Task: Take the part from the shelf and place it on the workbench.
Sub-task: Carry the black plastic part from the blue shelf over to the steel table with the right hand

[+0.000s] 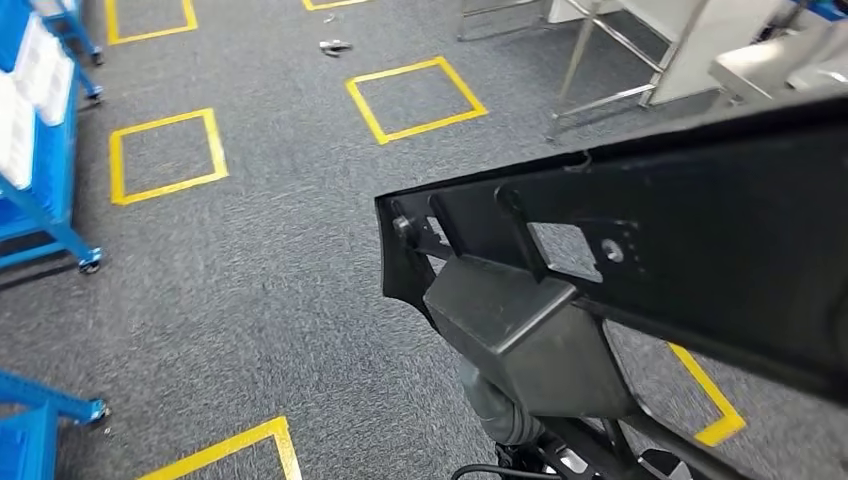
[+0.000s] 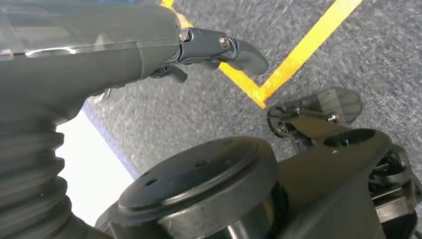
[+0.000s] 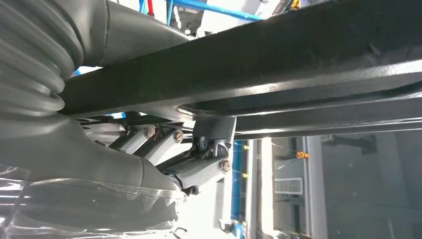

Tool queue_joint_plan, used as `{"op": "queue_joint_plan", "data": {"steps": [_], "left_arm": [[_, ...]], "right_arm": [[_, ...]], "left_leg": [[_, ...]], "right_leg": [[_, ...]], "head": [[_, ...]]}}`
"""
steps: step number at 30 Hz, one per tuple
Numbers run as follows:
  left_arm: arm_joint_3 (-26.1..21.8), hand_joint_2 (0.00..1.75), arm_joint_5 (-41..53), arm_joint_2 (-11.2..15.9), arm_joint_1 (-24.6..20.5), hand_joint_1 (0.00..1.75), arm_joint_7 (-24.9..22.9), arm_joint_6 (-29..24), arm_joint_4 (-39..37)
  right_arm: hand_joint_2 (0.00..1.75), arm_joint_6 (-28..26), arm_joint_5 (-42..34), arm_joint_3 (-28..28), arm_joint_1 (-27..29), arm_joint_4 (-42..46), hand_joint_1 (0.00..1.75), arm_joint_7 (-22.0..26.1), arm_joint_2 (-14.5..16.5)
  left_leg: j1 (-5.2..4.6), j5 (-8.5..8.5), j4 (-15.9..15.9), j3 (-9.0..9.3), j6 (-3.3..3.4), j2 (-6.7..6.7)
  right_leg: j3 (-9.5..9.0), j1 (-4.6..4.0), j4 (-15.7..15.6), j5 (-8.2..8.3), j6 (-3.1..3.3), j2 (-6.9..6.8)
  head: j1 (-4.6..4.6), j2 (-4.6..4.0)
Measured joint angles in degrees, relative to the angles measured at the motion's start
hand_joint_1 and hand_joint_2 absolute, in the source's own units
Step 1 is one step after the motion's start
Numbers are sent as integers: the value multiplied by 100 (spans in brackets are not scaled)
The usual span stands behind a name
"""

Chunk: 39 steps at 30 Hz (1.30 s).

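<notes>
Black part [image 1: 690, 250] in right hand [image 3: 199, 164] above yellow-taped grey carpet [image 1: 250, 280], unlabelled.

Black part [image 1: 680, 240] (long, slotted) over carpet [image 1: 280, 290]

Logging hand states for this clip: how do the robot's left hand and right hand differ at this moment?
The right hand grips the long black part, its fingers pressed up against the part's underside; the left hand holds nothing. The left hand hangs low over the grey carpet near a yellow tape line, while the right hand is raised with the part. Both have grey ribbed wrist covers and grey fingers.
</notes>
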<state>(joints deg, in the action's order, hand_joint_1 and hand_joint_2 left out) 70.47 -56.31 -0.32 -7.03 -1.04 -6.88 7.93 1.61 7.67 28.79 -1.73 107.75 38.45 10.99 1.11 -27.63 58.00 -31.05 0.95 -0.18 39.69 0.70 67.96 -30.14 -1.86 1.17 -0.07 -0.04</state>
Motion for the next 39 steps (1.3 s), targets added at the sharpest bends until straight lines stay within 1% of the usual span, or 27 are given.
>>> {"op": "queue_joint_plan", "data": {"steps": [1, 2, 3, 4, 5, 7, 9, 11, 13, 15, 16, 17, 18, 19, 20, 22, 24, 26, 27, 28, 30, 32, 33, 34, 35, 37, 39], "left_arm": [[9, 175, 1, 2, 6, 0, 1, 9, 0], [16, 175, 2, 4, 9, 0, 5, 17, 0], [23, 175, 4, 5, 7, 0, 9, 26, 0], [31, 175, 10, 5, 4, 0, 13, 35, 0], [41, 175, 24, 2, 1, 0, 13, 50, 0], [77, 175, 59, -12, -5, 0, -18, 81, 0], [120, 175, 93, -23, -11, 0, -64, 99, 0], [152, 175, 114, -25, -32, 0, -92, 97, 0], [177, 175, 135, -34, -45, 0, -81, 87, 0], [209, 175, 160, -46, -52, 0, -24, 80, 0], [229, 175, 171, -49, -65, 0, 6, 78, 0], [247, 175, 181, -48, -82, 0, 23, 78, 0], [266, 175, 195, -48, -98, 0, 28, 77, 0], [286, 175, 210, -48, -107, 0, 22, 65, 0], [305, 175, 223, -50, -108, 0, 12, 39, 0], [339, 175, 222, -68, -85, 0, -4, -58, 0], [353, 175, 160, -97, -60, 0, 1, -211, 0], [352, 175, 85, -123, -55, 0, 44, -362, 2], [352, 175, 65, -133, -59, 0, 76, -408, 3], [352, 175, 56, -140, -58, 0, 106, -433, 4], [352, 175, 61, -142, -50, 0, 145, -438, 4], [352, 175, 68, -137, -42, 0, 161, -427, 4], [352, 175, 70, -137, -42, 0, 167, -425, 4], [352, 175, 71, -136, -46, 0, 178, -430, 4], [352, 175, 69, -136, -49, 0, 196, -449, 4], [352, 175, 57, -138, -53, 0, 240, -514, 5], [352, 175, 22, -136, -51, 0, 266, -595, 7]], "right_arm": [[175, -53, 9, 23, -17, -20, 169, -7, -14], [175, -119, 23, 43, -27, -45, 169, -22, -30], [175, -195, 41, 57, -33, -70, 169, -53, -48], [175, -272, 66, 64, -41, -92, 169, -99, -66], [175, -338, 91, 67, -49, -104, 169, -151, -84], [175, -431, 133, 66, -71, -117, 169, -232, -124], [175, -461, 157, 60, -80, -134, 169, -276, -175], [175, -453, 180, 51, -74, -160, 169, -303, -231], [175, -428, 199, 43, -85, -190, 169, -305, -271], [175, -414, 206, 41, -108, -237, 169, -304, -298], [175, -416, 207, 41, -114, -270, 169, -309, -312], [175, -425, 207, 41, -116, -304, 169, -315, -326], [175, -435, 208, 41, -119, -336, 169, -320, -339], [175, -445, 205, 41, -124, -360, 169, -325, -351], [175, -451, 197, 41, -129, -379, 169, -326, -361], [175, -440, 150, 41, -140, -407, 169, -311, -377], [175, -394, 68, 40, -147, -443, 169, -248, -398], [175, -381, 8, 39, -150, -498, 169, -143, -436], [175, -402, -4, 39, -152, -528, 169, -96, -460], [175, -436, -5, 39, -164, -556, 169, -55, -484], [175, -509, -3, 40, -197, -606, 169, -3, -528], [175, -572, -2, 41, -215, -649, 169, 19, -574], [175, -598, -2, 41, -211, -664, 169, 19, -598], [175, -625, -3, 43, -204, -676, 169, 23, -622], [175, -648, -8, 47, -196, -681, 169, 33, -643], [175, -676, -31, 65, -188, -672, 169, 75, -665], [175, -672, -81, 93, -200, -655, 169, 110, -671]], "left_leg": [[-11, 0, 2, -8, 9, 78], [-18, -2, 4, -11, 11, 152], [-25, -5, 5, -11, 13, 224], [-31, -10, 6, -6, 13, 288], [-39, -16, 6, 4, 10, 344], [-75, -40, 12, 22, -18, 436], [-106, -57, 9, 37, -65, 523], [-115, -79, 0, 60, -113, 596], [-109, -226, 172, 11, -162, 424], [-97, -564, 775, -244, -196, 147], [-97, -729, 1156, -409, -206, 79], [-97, -807, 1440, -526, -216, 50], [-96, -775, 1544, -560, -224, 37], [-91, -637, 1433, -496, -231, 26], [-77, -422, 1130, -350, -239, -2], [-34, -147, 476, -55, -258, -222], [-11, -152, 181, 54, -217, -411], [-14, -162, 123, 52, -125, -352], [-16, -144, 108, 53, -90, -291], [-14, -130, 93, 56, -52, -227], [-29, -120, 78, 63, 0, -86], [-60, -129, 78, 62, 29, 64], [-76, -136, 79, 67, 39, 135], [-94, -146, 79, 77, 48, 204], [-115, -159, 79, 95, 54, 269], [-159, -194, 76, 133, 53, 390], [-180, -220, 69, 148, 27, 506]], "right_leg": [[154, 4, 354, -154, -12, -39], [251, 7, 595, -227, -19, -56], [251, 7, 641, -194, -17, -69], [141, 5, 469, -66, -6, -91], [-59, -3, 124, 113, 19, -148], [-452, -64, -598, 338, 104, -395], [-578, -121, -883, 356, 176, -520], [-573, -101, -921, 381, 222, -408], [-598, -50, -976, 415, 277, -295], [-607, -27, -996, 432, 313, -182], [-603, -27, -991, 435, 321, -119], [-603, -27, -983, 435, 323, -50], [-603, -24, -971, 434, 322, 25], [-604, -17, -955, 430, 316, 104], [-605, -7, -933, 421, 303, 187], [-571, 3, -870, 404, 252, 344], [-478, 0, -825, 430, 174, 477], [-399, 8, -822, 479, 93, 579], [-373, 5, -797, 470, 62, 524], [-322, -3, -692, 409, 36, 400], [-68, -21, -150, 123, -1, 66], [279, -19, 559, -153, -12, -61], [366, -20, 728, -167, -2, -74], [342, -30, 682, -71, 23, -84], [203, -48, 412, 110, 67, -107], [-196, -133, -359, 419, 209, -306], [-394, -222, -774, 479, 326, -495]], "head": [[0, 0], [1, 0], [0, 0], [1, 0], [1, 0], [1, 0], [-1, 0], [-3, 0], [-9, 0], [-19, 0], [-22, 0], [-22, 0], [-22, 0], [-22, 0], [-21, 0], [-26, 0], [-35, 0], [-40, 0], [-39, 0], [-23, 0], [9, 0], [22, 0], [22, 0], [22, 0], [22, 0], [17, 0], [15, 0]]}}
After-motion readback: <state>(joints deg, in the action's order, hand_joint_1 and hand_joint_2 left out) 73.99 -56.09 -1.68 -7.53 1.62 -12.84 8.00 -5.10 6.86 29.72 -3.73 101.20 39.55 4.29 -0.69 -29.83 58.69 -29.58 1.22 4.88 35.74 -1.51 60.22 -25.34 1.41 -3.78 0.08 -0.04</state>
